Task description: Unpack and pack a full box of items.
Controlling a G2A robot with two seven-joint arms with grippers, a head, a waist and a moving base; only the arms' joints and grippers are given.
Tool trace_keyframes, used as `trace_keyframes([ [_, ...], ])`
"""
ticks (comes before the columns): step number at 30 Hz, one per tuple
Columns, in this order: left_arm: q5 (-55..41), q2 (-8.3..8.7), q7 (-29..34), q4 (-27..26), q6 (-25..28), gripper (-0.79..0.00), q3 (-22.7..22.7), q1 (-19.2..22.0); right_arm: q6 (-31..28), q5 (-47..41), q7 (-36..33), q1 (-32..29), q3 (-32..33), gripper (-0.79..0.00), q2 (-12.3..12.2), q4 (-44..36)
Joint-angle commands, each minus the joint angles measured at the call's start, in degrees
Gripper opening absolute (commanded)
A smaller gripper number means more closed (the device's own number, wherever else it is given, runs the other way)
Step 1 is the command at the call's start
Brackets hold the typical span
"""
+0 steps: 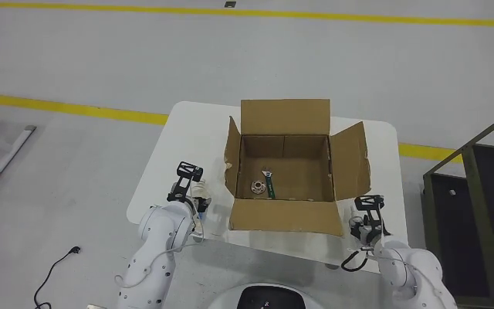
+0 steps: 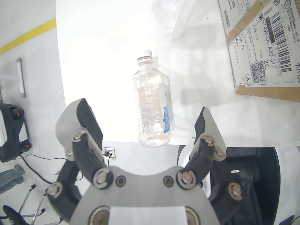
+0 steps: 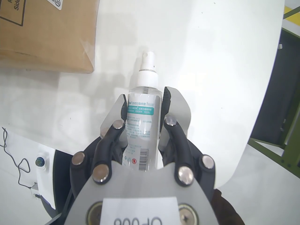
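An open cardboard box (image 1: 284, 166) stands in the middle of the white table (image 1: 193, 131). Inside it lie a green-handled wrench (image 1: 268, 184) and a small round metal part (image 1: 257, 186). A clear plastic bottle (image 2: 152, 104) with a white cap lies on the table near its front edge, left of the box. My left gripper (image 2: 144, 113) hangs open over it, one finger on either side, not touching. Right of the box, my right gripper (image 3: 145, 104) is shut on a spray bottle (image 3: 146, 76), whose white nozzle points away from the wrist, just above the table.
A crumpled clear plastic bag (image 2: 167, 12) lies on the table beside the box's labelled left wall (image 2: 257, 24). A dark green metal frame (image 1: 463, 208) stands off the table's right edge. Cables run over the floor at the left.
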State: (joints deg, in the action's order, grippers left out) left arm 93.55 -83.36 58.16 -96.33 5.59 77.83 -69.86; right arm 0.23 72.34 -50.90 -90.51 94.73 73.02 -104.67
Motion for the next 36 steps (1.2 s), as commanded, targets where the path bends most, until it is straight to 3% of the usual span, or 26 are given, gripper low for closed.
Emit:
trace_keyframes([
  [1, 0.0, 0.0, 0.0, 0.0, 0.0, 0.0, 0.0, 0.0, 0.4, 0.1, 0.1, -0.1, -0.1, -0.542, 0.0, 0.0],
  [2, 0.0, 0.0, 0.0, 0.0, 0.0, 0.0, 0.0, 0.0, 0.6, 0.0, 0.1, -0.1, -0.1, -0.502, 0.0, 0.0],
  [13, 0.0, 0.0, 0.0, 0.0, 0.0, 0.0, 0.0, 0.0, 2.3, -0.6, 0.4, -0.1, 0.0, -0.449, -0.1, 0.4],
  [16, 0.0, 0.0, 0.0, 0.0, 0.0, 0.0, 0.0, 0.0, 3.9, -1.7, 1.5, -0.1, 0.9, -0.4, -0.1, -1.5],
  [17, 0.0, 0.0, 0.0, 0.0, 0.0, 0.0, 0.0, 0.0, 4.4, -2.0, 1.6, -0.2, 1.2, -0.323, -0.1, -2.3],
  [23, 0.0, 0.0, 0.0, 0.0, 0.0, 0.0, 0.0, 0.0, 7.9, -5.3, 4.0, -0.8, 4.5, -0.289, -0.1, -8.4],
  [25, 0.0, 0.0, 0.0, 0.0, 0.0, 0.0, 0.0, 0.0, 9.6, -8.1, 5.9, -0.6, 6.0, -0.305, 0.1, -11.2],
  [28, 0.0, 0.0, 0.0, 0.0, 0.0, 0.0, 0.0, 0.0, 11.9, -11.1, 8.7, -0.1, 8.4, -0.496, 0.2, -15.3],
  [29, 0.0, 0.0, 0.0, 0.0, 0.0, 0.0, 0.0, 0.0, 12.4, -12.3, 9.5, 0.6, 8.7, -0.674, 0.2, -16.8],
  [30, 0.0, 0.0, 0.0, 0.0, 0.0, 0.0, 0.0, 0.0, 12.6, -12.8, 9.9, 1.1, 8.8, -0.785, 0.2, -17.7],
  [36, 0.0, 0.0, 0.0, 0.0, 0.0, 0.0, 0.0, 0.0, 13.6, -11.9, 8.3, 9.1, 4.1, -0.785, 0.1, -20.1],
])
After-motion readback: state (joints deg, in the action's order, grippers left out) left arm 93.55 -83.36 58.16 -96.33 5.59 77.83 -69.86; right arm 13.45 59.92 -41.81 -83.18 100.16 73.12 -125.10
